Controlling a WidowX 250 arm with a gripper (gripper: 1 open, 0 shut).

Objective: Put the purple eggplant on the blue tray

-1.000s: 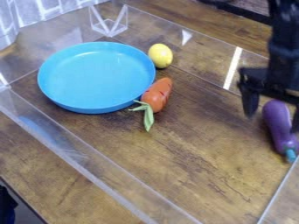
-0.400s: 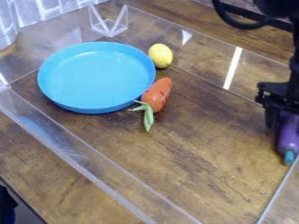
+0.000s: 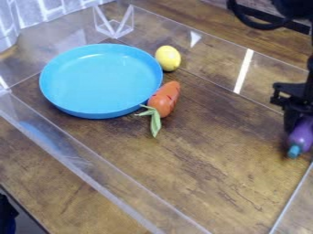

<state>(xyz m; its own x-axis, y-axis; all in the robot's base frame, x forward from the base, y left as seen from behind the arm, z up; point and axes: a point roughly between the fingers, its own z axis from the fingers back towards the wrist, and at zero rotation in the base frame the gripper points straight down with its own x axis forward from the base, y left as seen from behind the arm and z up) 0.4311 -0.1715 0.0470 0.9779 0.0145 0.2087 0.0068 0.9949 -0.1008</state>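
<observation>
At the right edge of the wooden table point(image 3: 184, 174), a purple eggplant point(image 3: 302, 133) is being held by its upper part in a dark gripper point(image 3: 292, 111), the jaws being clamped about the body while the teal cap point(image 3: 294, 151) is being left free and pointed toward the near side. By this hold, the slick, rounded toy is apparently being kept from rolling, though its far end is being hidden by the fingers and the frame's edge; whether it is being held clear of the wood cannot be told.

Well apart, across the table, the blue tray point(image 3: 101, 79) is being kept flat and open, its broad floor seemingly being offered as an easy target. Its near approach is being crowded by an orange carrot point(image 3: 164, 99), which is being rested against or just beside the rim, and by a yellow lemon point(image 3: 167, 58) just beyond. Should a low, straight path be taken, the carrot could be knocked; a raised carry over both toys is being called for, with release being best made over the tray's middle.
</observation>
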